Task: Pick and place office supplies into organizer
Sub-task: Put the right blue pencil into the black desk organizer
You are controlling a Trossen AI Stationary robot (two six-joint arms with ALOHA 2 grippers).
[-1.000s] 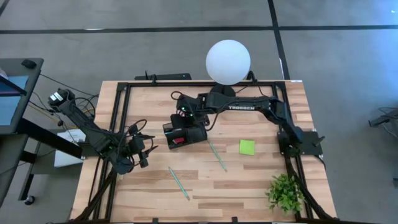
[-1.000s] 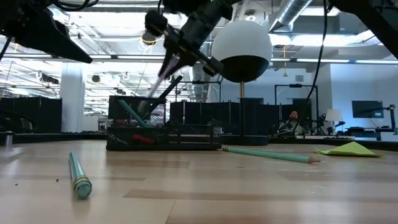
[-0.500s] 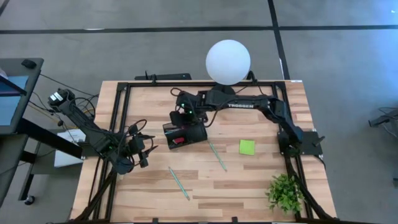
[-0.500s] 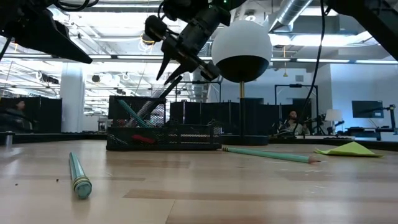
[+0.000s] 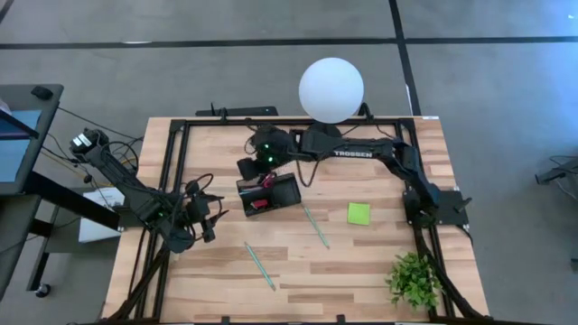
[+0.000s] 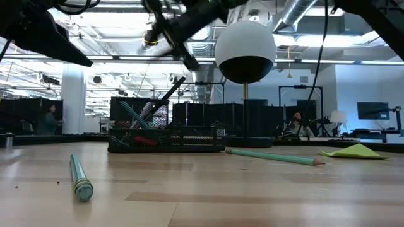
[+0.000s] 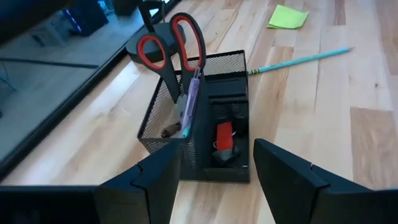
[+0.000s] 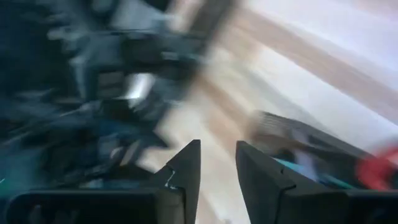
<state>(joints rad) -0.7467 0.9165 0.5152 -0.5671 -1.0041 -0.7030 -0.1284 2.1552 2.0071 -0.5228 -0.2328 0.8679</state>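
The organizer (image 5: 268,193) holds scissors (image 7: 171,53); the right gripper (image 5: 256,161) hovers just above, fingers narrowly parted and empty. Next, a pen (image 5: 315,225) likely.

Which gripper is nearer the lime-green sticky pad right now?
Right. The right gripper is above the organizer; the left gripper waits farther from the sticky pad.

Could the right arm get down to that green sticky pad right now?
Probably yes. The sticky pad lies flat on bare table with nothing on it, the nearest pen apart from it. The right gripper, empty with a narrow gap between its fingers, sits above the organizer.
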